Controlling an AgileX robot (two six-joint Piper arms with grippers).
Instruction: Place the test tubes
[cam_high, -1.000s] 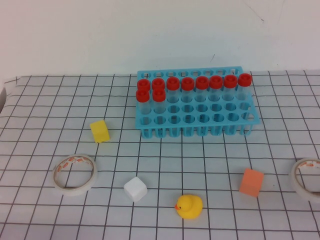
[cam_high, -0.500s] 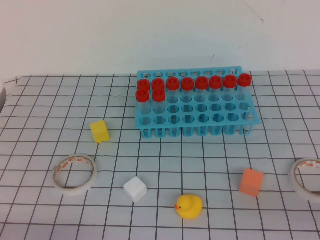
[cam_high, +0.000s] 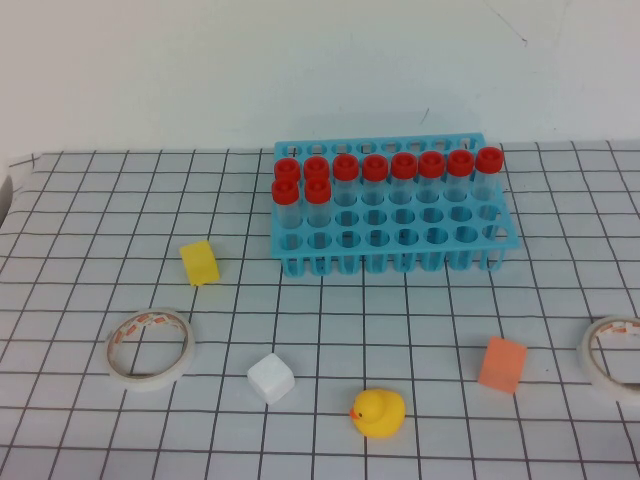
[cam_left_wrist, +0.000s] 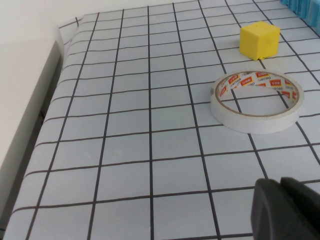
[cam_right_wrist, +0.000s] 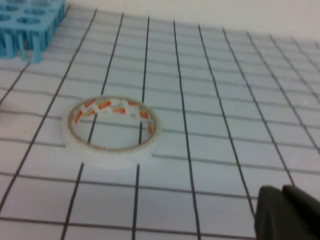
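A blue test tube rack (cam_high: 395, 225) stands at the back middle of the gridded table. Several clear tubes with red caps (cam_high: 404, 166) stand upright in it, a full row along the back and two more (cam_high: 318, 190) in the row in front at the left. No arm shows in the high view. My left gripper (cam_left_wrist: 281, 184) hangs shut and empty over the mat near the left tape roll (cam_left_wrist: 256, 100). My right gripper (cam_right_wrist: 282, 192) is shut and empty near the right tape roll (cam_right_wrist: 111, 129); a rack corner (cam_right_wrist: 30, 25) shows beyond.
A yellow cube (cam_high: 199, 262), a tape roll (cam_high: 150, 346), a white cube (cam_high: 271, 378), a yellow rubber duck (cam_high: 379, 412), an orange cube (cam_high: 502, 363) and a second tape roll (cam_high: 612, 358) lie scattered in front of the rack. The table's left edge (cam_left_wrist: 50, 90) drops off.
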